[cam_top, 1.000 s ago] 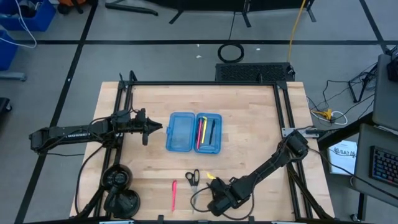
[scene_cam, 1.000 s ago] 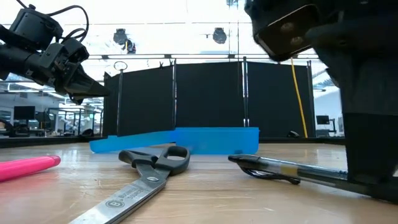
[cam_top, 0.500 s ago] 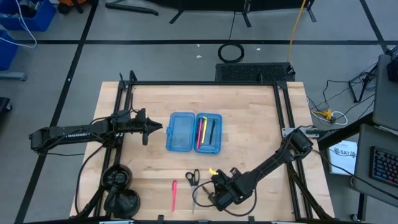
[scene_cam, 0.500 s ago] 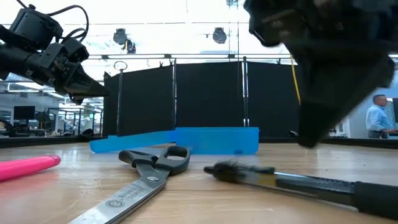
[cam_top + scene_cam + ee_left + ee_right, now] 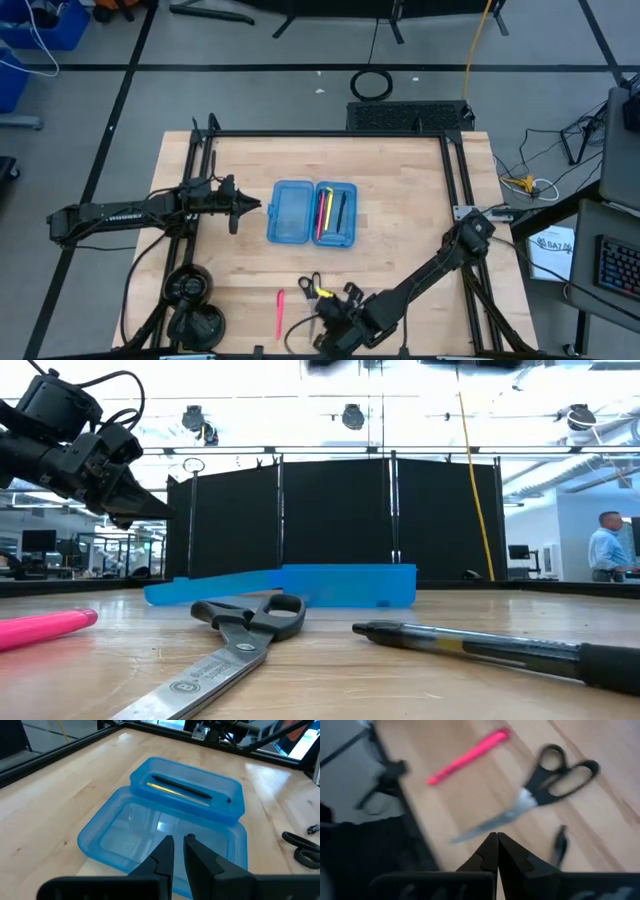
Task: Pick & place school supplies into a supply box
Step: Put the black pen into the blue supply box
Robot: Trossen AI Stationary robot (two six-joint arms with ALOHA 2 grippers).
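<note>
R gripper [image 5: 497, 842] pressed together, holding nothing, near tabletop [image 5: 400, 210] front edge above scissors [image 5: 555, 772], pink pen [image 5: 470, 755] & black-yellow pen [image 5: 480, 648]. Supply box [image 5: 311, 212] lies open mid-tabletop w/ pens inside. L gripper [image 5: 178, 851] nearly closed, empty, just beside box.

Bright overhead lamps are flooding the scene evenly; motion blur is smearing the scissors [image 5: 555, 775] and pink pen [image 5: 469, 756] beyond the right gripper [image 5: 496, 851].
</note>
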